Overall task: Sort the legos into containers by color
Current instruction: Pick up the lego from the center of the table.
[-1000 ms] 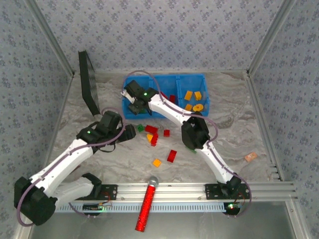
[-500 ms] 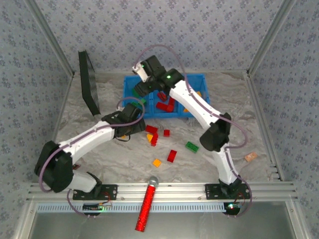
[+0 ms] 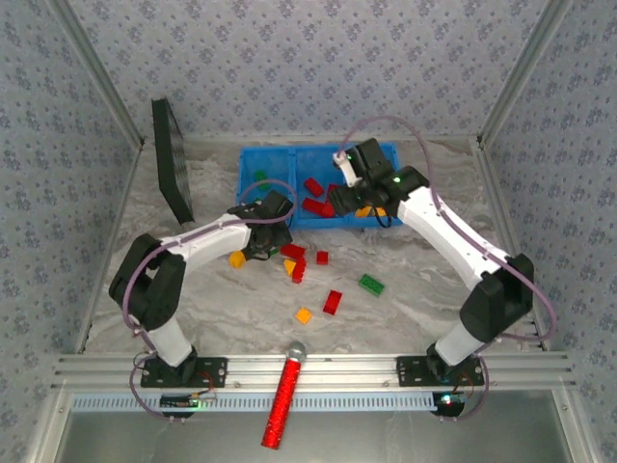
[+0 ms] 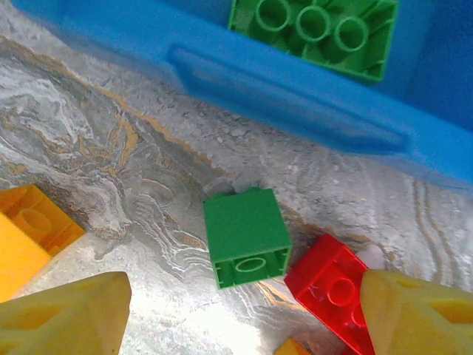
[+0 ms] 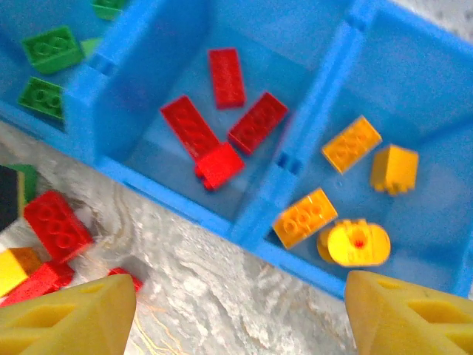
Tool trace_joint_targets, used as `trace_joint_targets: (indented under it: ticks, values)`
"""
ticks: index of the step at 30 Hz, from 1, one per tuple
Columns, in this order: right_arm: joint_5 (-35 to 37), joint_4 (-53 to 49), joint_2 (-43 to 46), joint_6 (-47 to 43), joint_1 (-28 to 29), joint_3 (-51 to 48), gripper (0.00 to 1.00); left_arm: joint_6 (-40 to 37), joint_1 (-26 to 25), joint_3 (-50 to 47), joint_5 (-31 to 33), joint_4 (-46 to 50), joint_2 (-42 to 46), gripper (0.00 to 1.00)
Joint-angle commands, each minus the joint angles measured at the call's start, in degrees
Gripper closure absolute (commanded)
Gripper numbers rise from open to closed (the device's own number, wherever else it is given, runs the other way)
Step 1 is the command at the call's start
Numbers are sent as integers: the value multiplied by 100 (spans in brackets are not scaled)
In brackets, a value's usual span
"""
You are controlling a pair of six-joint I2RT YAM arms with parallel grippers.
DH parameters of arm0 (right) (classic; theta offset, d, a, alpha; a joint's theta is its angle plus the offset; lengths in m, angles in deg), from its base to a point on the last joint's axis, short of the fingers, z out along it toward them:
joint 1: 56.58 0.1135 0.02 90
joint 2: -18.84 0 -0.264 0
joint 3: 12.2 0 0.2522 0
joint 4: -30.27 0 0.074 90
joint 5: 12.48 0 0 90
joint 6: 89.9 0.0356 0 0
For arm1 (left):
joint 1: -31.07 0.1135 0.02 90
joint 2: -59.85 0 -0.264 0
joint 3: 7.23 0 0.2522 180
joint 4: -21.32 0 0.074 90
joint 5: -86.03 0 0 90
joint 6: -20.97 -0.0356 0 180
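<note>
No readable text, labels, brands or numbers on any visible surface

Blue-grey floral wallpaper walls (image 3: 318, 68), marbled grey counter (image 3: 231, 309), aluminium rail (image 3: 347, 370) along the near edge, black panel (image 3: 172, 159) leaning far left

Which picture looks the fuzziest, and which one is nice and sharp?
Right wrist view: fuzziest, the red bricks in the blue tray have soft edges. Left wrist view: sharp on the green brick, though the yellow fingers at the bottom corners are blurry. Top external view: even light, soft shadows, no glare.
</note>
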Motion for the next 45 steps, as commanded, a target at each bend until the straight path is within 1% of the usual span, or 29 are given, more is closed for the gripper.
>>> trace_joint_targets:
  ticks: [1, 6, 12, 17, 26, 30, 35, 40, 45]
  values:
    - [-96, 345, 406, 386, -180, -498, 24, 272, 11, 278, -13, 170, -166, 20]
    - [-179, 396, 685, 451, -416, -1004, 24, 346, 74, 338, -100, 59, -394, 21]
    - [-278, 459, 802, 464, -626, -1265, 24, 419, 135, 333, -267, 4, -602, 25]
    - [-396, 556, 790, 447, -794, -1337, 25, 572, 146, 68, -341, -216, -629, 32]
    - [-416, 546, 840, 455, -861, -1388, 25, 614, 122, -180, -546, -225, -584, 46]
    - [-514, 611, 886, 485, -922, -1479, 25, 535, 73, -358, -620, -133, -510, 57]
    - [-702, 470, 971, 625, -927, -1541, 25, 403, 47, -528, -677, 16, -279, 66]
    - [-1113, 465, 1363, 1047, -855, -2524, 25, 282, 45, -513, -512, 194, 180, 71]
    - [-1422, 495, 1730, 1492, -647, -3313, 24, -70, 70, 33, -185, 462, 592, 73]
